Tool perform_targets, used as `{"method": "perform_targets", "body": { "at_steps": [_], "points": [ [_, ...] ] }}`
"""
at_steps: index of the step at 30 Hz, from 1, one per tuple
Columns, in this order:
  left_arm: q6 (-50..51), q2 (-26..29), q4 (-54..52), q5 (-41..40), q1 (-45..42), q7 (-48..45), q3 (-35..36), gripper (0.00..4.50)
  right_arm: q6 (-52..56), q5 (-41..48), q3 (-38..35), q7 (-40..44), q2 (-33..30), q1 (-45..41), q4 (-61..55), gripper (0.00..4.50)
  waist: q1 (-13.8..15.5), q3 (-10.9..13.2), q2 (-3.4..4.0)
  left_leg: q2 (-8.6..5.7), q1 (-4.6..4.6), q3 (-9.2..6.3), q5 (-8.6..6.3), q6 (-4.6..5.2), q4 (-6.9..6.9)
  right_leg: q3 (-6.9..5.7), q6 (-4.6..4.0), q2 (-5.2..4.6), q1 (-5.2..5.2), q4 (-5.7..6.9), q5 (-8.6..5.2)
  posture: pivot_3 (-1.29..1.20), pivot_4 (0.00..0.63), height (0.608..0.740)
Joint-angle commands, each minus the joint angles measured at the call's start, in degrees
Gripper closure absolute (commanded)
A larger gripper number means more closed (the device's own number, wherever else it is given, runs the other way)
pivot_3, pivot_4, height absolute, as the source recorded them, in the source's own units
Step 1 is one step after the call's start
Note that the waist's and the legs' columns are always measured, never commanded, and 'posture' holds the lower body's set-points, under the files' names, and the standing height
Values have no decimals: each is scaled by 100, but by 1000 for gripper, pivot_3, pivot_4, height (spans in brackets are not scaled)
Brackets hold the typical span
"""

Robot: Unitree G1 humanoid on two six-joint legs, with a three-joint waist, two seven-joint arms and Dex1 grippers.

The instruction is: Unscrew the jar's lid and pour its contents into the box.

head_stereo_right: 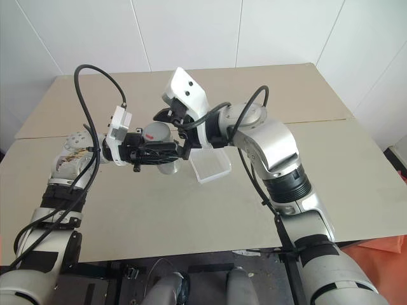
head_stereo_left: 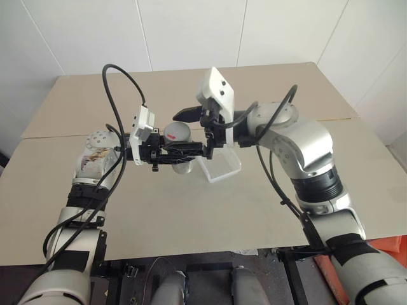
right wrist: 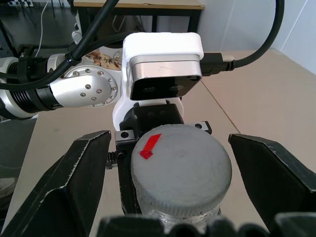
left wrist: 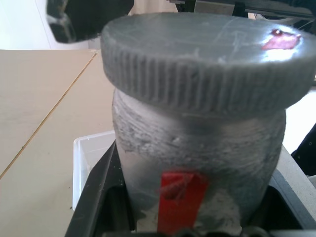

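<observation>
The jar (left wrist: 197, 148) is being held upright above the table (head_stereo_left: 159, 216) by the left gripper (head_stereo_left: 181, 151), whose fingers are clamped shut on the jar's body just below the cap, w/ the red label strip (left wrist: 180, 197) sitting between them in the left wrist view. The lid (right wrist: 180, 165) is still being carried on the jar, screwed on, its red mark (right wrist: 149, 146) facing up.

The right gripper (right wrist: 180, 173) is being positioned around the lid from the opposite side; its jaws are standing part-open, one finger (right wrist: 74, 182) on each side of the cap, w/ a clear gap showing on both sides, so nothing is being gripped by it yet.

The box (head_stereo_right: 213, 166) is lying on the table just beside and below the jar, on the robot's right of it, apparently empty. Contents can't be made out through the frosted wall.

Handling, as judged: the jar is being read as small, light, rigid plastic, w/ a scuffed, fairly smooth wall, so some slip under twist is likely unless the body grip is kept firm. The lid's ribbed edge (left wrist: 197, 84) is being taken as the best hold: ridges give bite, pads opposite each other across the rim. The box looks thin and light, prob. easily nudged if bumped.
</observation>
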Motion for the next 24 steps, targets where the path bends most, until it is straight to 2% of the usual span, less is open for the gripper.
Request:
{"method": "perform_targets", "body": {
  "at_steps": [1, 3, 8, 14, 18, 21, 24],
  "points": [
    [-7, 62, -189, -50, -37, -3, 73, 2567, 13, -19, -71, -30, 22, -151, -46, 1233, 2, 0, 0, 0, 0, 0, 0, 0, 0, 0, 0, 0, 0, 0, 0, 0, 150, 740],
    [-12, 68, -176, -47, -44, -5, 77, 2567, 8, -24, -91, -51, 34, -167, -10, 1757, 0, 0, 0, 0, 0, 0, 0, 0, 0, 0, 0, 0, 0, 0, 0, 0, 150, 740],
    [-14, 80, -161, -43, -51, -1, 76, 2567, 64, 16, -196, -93, 54, -248, 96, 1757, -2, 0, 0, 0, 0, 0, 0, 0, 0, 0, 0, 0, 0, 0, 0, 0, 150, 740],
    [-84, 116, -224, 35, 239, -34, -19, 2567, 541, 529, -897, -43, -167, -709, 463, 1757, 7, 0, 0, 0, -1, -1, 0, 0, 0, 0, 0, 0, 0, 1, 0, 0, 150, 740],
    [-83, 103, -267, 54, 311, -32, -2, 2567, 590, 558, -1125, -63, -406, -772, 586, 1757, 21, 0, 0, 0, -1, -1, 0, 0, 0, -1, 0, 0, 1, -1, 0, 0, 150, 740],
    [-119, 49, -257, 51, 276, 171, 118, 2567, 169, 196, -1201, -211, -788, -383, 485, 1757, 28, -1, -2, 0, 0, 0, 0, 0, 0, 0, 0, 0, 1, -2, 0, 0, 150, 740],
    [-166, 27, -297, 37, 265, 441, 246, 2567, -595, -615, -1012, -473, -1409, 509, 509, 1757, 86, -2, -3, -2, -1, -1, -1, 1, 0, -1, 0, -1, 6, -4, 0, 0, 150, 740]
  ]
}}
